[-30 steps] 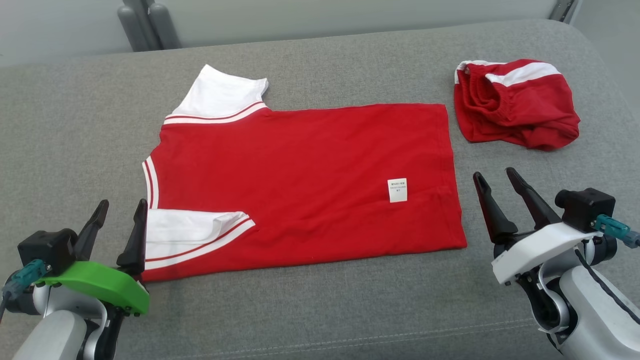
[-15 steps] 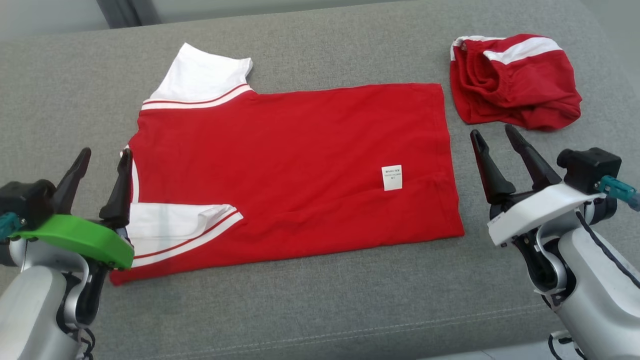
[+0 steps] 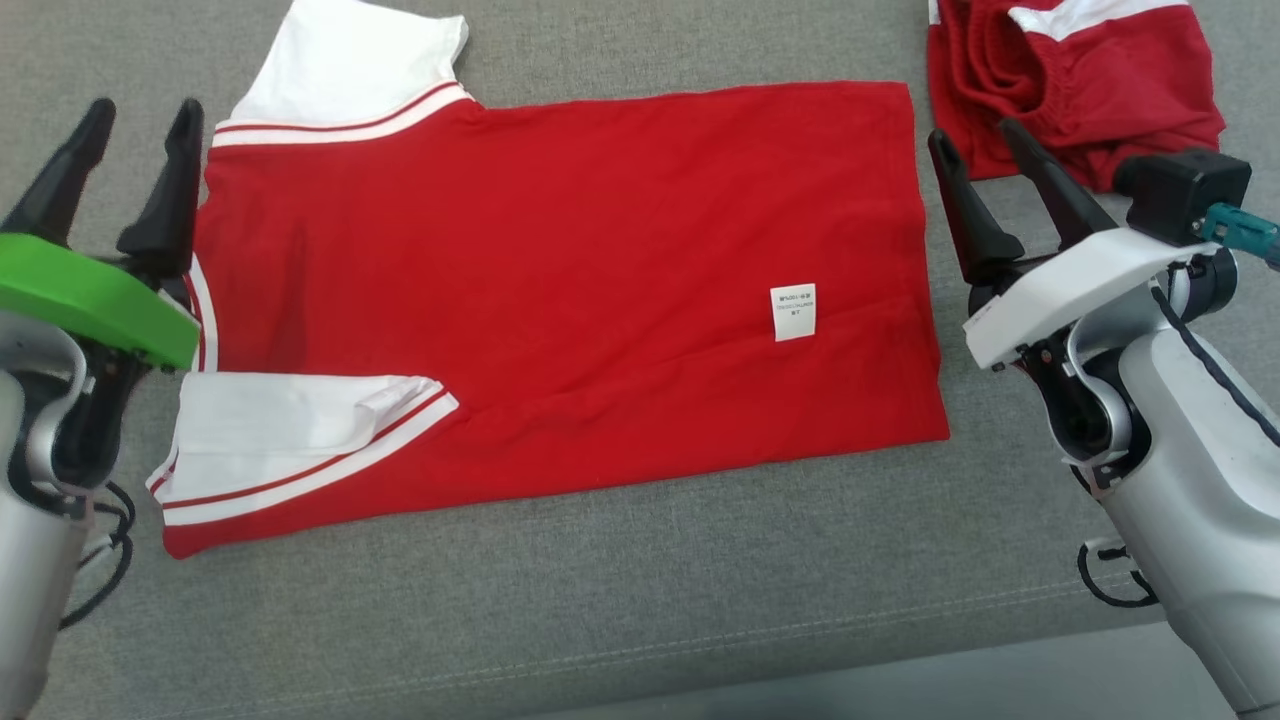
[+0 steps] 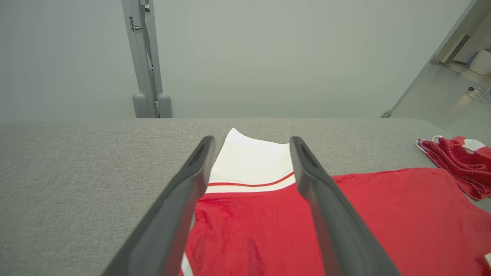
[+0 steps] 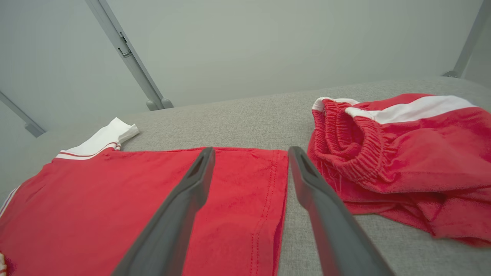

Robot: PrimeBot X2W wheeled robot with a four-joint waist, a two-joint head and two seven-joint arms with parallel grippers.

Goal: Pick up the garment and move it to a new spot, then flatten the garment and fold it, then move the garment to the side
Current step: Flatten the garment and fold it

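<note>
1. The shirt (image 3: 560,280) lies flat across the middle of the grey cushion (image 3: 600,620). Its collar end is toward the left edge and its hem toward the right, and the near sleeve (image 3: 290,430) is already turned in onto the body.
2. The left gripper (image 3: 144,108) stands at the collar end and the right gripper (image 3: 973,135) just beside the hem. Both have fingers spread wide and hold nothing.
3. For the fold, I judge each should pinch the shirt's far edge low against the cushion, catching every layer.
4. Lift and carry both ends in step, so the cloth runs taut and does not crease.
5. Keep the right fingers off the shorts (image 3: 1080,80) bunched at the far right corner.
</note>
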